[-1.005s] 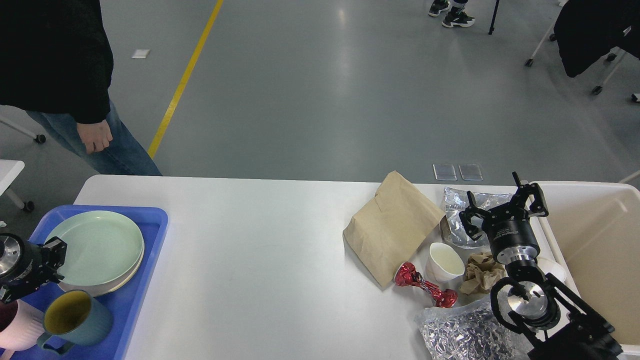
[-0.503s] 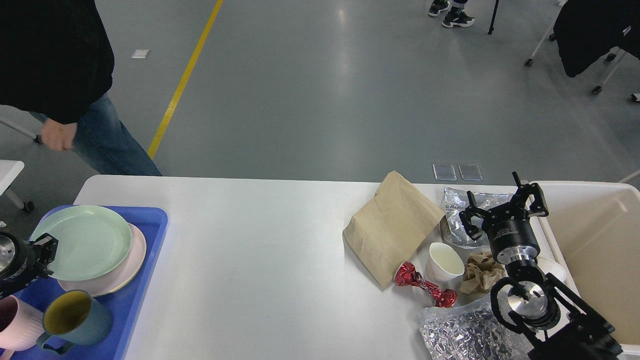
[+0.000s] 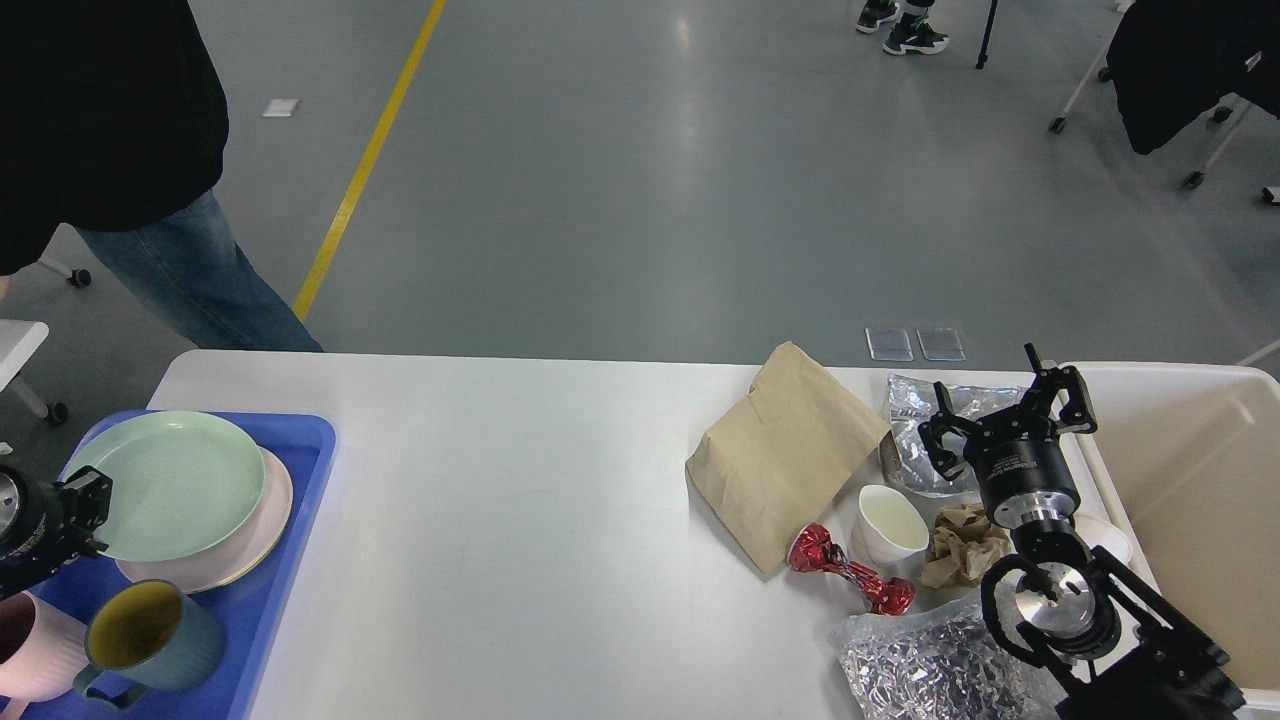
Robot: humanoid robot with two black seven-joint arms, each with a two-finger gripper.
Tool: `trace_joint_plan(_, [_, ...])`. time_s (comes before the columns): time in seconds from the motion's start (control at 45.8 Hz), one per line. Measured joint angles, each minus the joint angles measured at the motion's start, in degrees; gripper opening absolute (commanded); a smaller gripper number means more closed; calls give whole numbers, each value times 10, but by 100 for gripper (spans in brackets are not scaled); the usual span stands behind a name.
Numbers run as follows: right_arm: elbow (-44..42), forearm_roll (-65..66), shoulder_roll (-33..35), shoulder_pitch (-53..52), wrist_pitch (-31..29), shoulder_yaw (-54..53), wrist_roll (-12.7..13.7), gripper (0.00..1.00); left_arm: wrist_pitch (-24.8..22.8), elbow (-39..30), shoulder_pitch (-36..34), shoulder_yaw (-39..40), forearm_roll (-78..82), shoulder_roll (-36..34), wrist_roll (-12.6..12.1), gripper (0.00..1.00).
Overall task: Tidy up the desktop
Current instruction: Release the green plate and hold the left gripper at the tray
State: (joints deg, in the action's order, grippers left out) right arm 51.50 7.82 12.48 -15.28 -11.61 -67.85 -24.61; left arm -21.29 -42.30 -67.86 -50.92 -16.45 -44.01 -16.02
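Observation:
The white desktop (image 3: 520, 480) carries litter at its right end: a brown paper bag (image 3: 785, 455), a silver foil bag (image 3: 910, 410), a white cup (image 3: 890, 525), a red wrapper (image 3: 850, 575), crumpled brown paper (image 3: 960, 550) and a crinkled foil bag (image 3: 920, 665). My right gripper (image 3: 1005, 425) hangs open over the silver foil bag, nothing between its fingers. At the far left my left gripper (image 3: 85, 510) is at the left rim of a green plate (image 3: 170, 485) and looks shut on it. That plate lies offset on a pink plate (image 3: 265, 520).
Both plates sit in a blue tray (image 3: 300, 440) with a teal mug (image 3: 150, 635) and a pink cup (image 3: 30, 650). A cream bin (image 3: 1200, 470) stands at the right end. A person (image 3: 100, 120) stands behind the far left corner.
My left gripper has drawn back to the left and the green plate slid left with it, uncovering the pink plate. The person moved left. The right arm stayed still.

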Motion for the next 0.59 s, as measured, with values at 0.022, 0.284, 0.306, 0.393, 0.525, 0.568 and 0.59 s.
trace_joint_plan(0.022, [0,0,0,0,0,0,0,100,2,0,0,0,0,-1,0,79])
trace_joint_plan(0.284, [0,0,0,0,0,0,0,100,18,1,3,1,1,-1,1,49])
trace_joint_plan(0.306, [0,0,0,0,0,0,0,100,18,1,3,1,1,-1,1,32])
trace_joint_plan(0.393, [0,0,0,0,0,0,0,100,12,-2,0,3,0,-3,1,10])
trace_joint_plan(0.525, [0,0,0,0,0,0,0,100,-2,-6,-1,4,-6,-8,-1,64])
trace_joint_plan(0.568, [0,0,0,0,0,0,0,100,-1,-6,-1,2,-7,-10,0,80])
trace_joint_plan(0.59, [0,0,0,0,0,0,0,100,3,-5,-1,1,-7,-10,0,84])
